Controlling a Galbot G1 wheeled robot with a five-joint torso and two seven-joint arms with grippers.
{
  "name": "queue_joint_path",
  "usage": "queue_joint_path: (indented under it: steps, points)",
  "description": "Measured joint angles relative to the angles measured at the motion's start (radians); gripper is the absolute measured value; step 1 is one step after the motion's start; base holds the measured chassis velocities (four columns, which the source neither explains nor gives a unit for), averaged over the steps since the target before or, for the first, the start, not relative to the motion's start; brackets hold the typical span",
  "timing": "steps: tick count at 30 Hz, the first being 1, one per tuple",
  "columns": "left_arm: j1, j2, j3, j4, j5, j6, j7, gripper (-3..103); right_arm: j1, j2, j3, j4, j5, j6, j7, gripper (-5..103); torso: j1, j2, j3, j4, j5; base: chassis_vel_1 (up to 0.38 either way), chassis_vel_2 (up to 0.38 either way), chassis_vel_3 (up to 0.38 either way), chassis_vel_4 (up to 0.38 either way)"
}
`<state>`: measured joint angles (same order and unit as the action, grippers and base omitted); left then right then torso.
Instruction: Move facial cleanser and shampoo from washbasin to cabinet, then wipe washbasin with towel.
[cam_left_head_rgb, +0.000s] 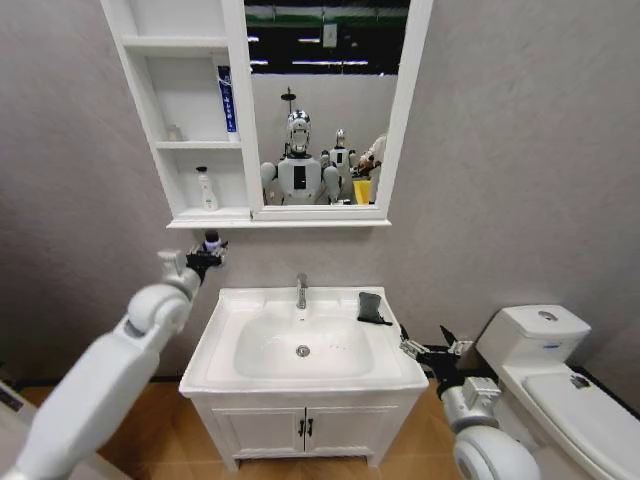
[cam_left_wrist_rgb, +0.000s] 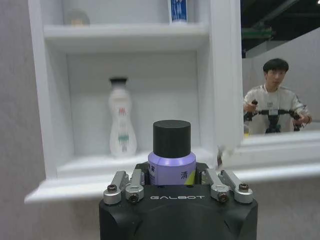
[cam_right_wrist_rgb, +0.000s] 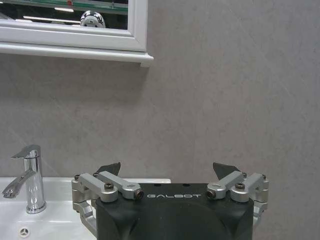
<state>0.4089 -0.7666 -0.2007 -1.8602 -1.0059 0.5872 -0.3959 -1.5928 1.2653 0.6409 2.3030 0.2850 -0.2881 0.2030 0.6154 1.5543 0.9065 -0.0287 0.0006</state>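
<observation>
My left gripper (cam_left_head_rgb: 210, 252) (cam_left_wrist_rgb: 172, 176) is raised just below the cabinet's (cam_left_head_rgb: 240, 216) lowest niche, shut on a small purple shampoo bottle (cam_left_head_rgb: 212, 241) (cam_left_wrist_rgb: 171, 150) with a black cap, held upright. A blue-and-white facial cleanser tube (cam_left_head_rgb: 227, 98) (cam_left_wrist_rgb: 178, 10) stands in the middle niche. The dark folded towel (cam_left_head_rgb: 371, 308) lies on the washbasin's (cam_left_head_rgb: 392, 372) back right corner. My right gripper (cam_left_head_rgb: 425, 338) (cam_right_wrist_rgb: 167, 170) hovers open and empty at the washbasin's right edge, below the towel's level.
A white bottle (cam_left_head_rgb: 206, 190) (cam_left_wrist_rgb: 122, 125) with a black cap stands in the lowest niche, ahead and to the left of the held bottle. The chrome tap (cam_left_head_rgb: 301, 291) (cam_right_wrist_rgb: 30, 182) rises behind the bowl. A white toilet (cam_left_head_rgb: 550, 370) stands right of the floor vanity (cam_left_head_rgb: 300, 430).
</observation>
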Motion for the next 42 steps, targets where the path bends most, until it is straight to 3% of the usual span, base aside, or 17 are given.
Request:
queue_joint_path:
  steps: [1, 4, 5, 9, 14, 16, 24, 31, 42]
  points:
    - [0.0, 0.0, 0.0, 0.0, 0.0, 0.0, 0.0, 43, 0.0, 0.0, 0.0, 0.0, 0.0, 0.0, 0.0, 100, 0.0, 0.0, 0.0, 0.0, 0.0, 0.0, 0.0, 0.0, 0.0]
    - [-0.198, 0.003, 0.116, 0.138, -0.03, 0.005, 0.025, 43, 0.002, -0.004, 0.006, 0.001, 0.007, 0.0, 0.0, 100, 0.0, 0.0, 0.0, -0.0003, -0.0012, 0.0, 0.0, 0.0, 0.0]
    - [-0.198, 0.003, 0.116, 0.138, -0.03, 0.005, 0.025, 43, 0.002, -0.004, 0.006, 0.001, 0.007, 0.0, 0.0, 100, 0.0, 0.0, 0.0, -0.0003, -0.0012, 0.0, 0.0, 0.0, 0.0]
    - [-0.354, -0.048, 0.215, 0.274, -0.043, -0.013, 0.058, 43, 0.002, -0.005, 0.012, 0.0, 0.013, 0.0, 0.0, 100, 0.0, 0.0, 0.0, 0.0, -0.001, 0.0, 0.0, 0.0, 0.0]
    - [-0.479, -0.115, 0.279, 0.429, 0.005, -0.048, 0.12, 43, 0.005, -0.009, 0.012, -0.007, 0.021, 0.0, 0.0, 100, 0.0, 0.0, 0.0, -0.0006, -0.0004, 0.0, 0.0, 0.0, 0.0]
    - [-0.523, -0.132, 0.295, 0.508, 0.048, -0.055, 0.173, 43, 0.011, -0.019, 0.013, -0.015, 0.045, -0.004, 0.0, 100, 0.0, 0.0, 0.0, -0.0003, -0.0004, 0.0, 0.0, 0.0, 0.0]
    - [-0.543, -0.141, 0.305, 0.593, 0.084, -0.042, 0.226, 43, 0.017, -0.037, 0.018, -0.02, 0.085, -0.012, 0.002, 100, 0.0, 0.0, 0.0, 0.0003, -0.001, 0.0, 0.0, 0.0, 0.0]
    - [-0.543, -0.17, 0.306, 0.603, -0.002, 0.007, 0.223, 43, 0.023, -0.042, 0.013, -0.023, 0.087, -0.016, 0.004, 100, 0.0, 0.0, 0.0, -0.0001, -0.0005, 0.0, 0.0, 0.0, 0.0]
    - [-0.536, -0.235, 0.304, 0.695, 0.022, -0.03, 0.23, 43, 0.005, -0.048, 0.027, -0.013, 0.089, -0.015, 0.007, 100, 0.0, 0.0, 0.0, -0.0003, -0.0006, 0.0, 0.0, 0.0, 0.0]
